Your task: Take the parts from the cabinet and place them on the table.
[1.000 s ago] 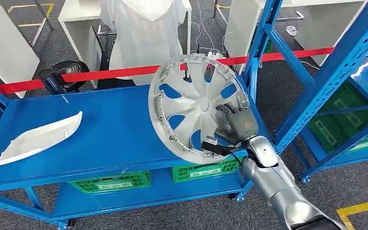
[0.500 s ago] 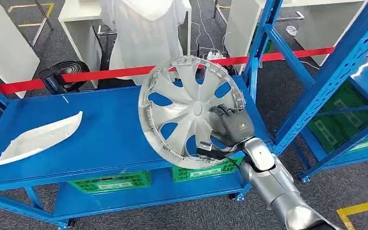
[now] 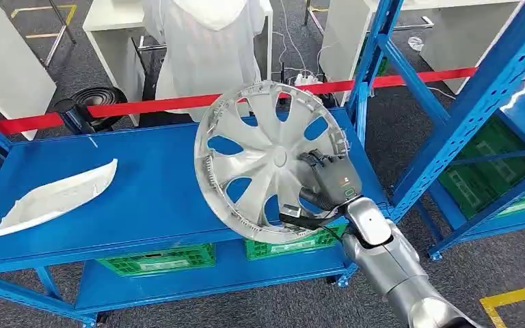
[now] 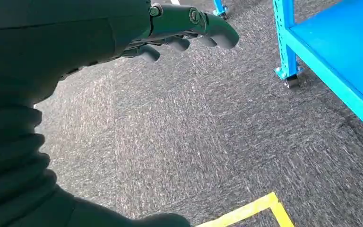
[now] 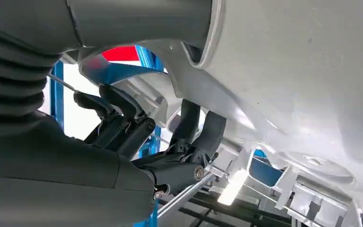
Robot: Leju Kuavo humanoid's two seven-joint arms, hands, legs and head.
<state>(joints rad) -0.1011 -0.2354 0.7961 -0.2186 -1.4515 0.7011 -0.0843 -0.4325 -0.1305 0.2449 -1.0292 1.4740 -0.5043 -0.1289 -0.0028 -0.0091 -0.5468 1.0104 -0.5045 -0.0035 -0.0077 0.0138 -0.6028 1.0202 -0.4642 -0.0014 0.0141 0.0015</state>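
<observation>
The right hand (image 3: 333, 179) grips the silver wheel cover (image 3: 270, 158) by its near-right rim, fingers (image 5: 196, 127) hooked through a spoke opening, and holds it tilted on edge above the right end of the blue desk (image 3: 143, 198). The cover looks like thin moulded plastic: light, fairly stiff, yet broad enough to swing or twist from a one-sided hold. Its smooth face is probably slippery, so the ribbed rim and spoke gaps seem the safest places to hold; the small rim clips could snap if knocked. A white curved part (image 3: 55, 197) lies at the desk's left end. The left hand (image 4: 179, 33) hangs over the carpet, fingers loosely curled, holding nothing.
</observation>
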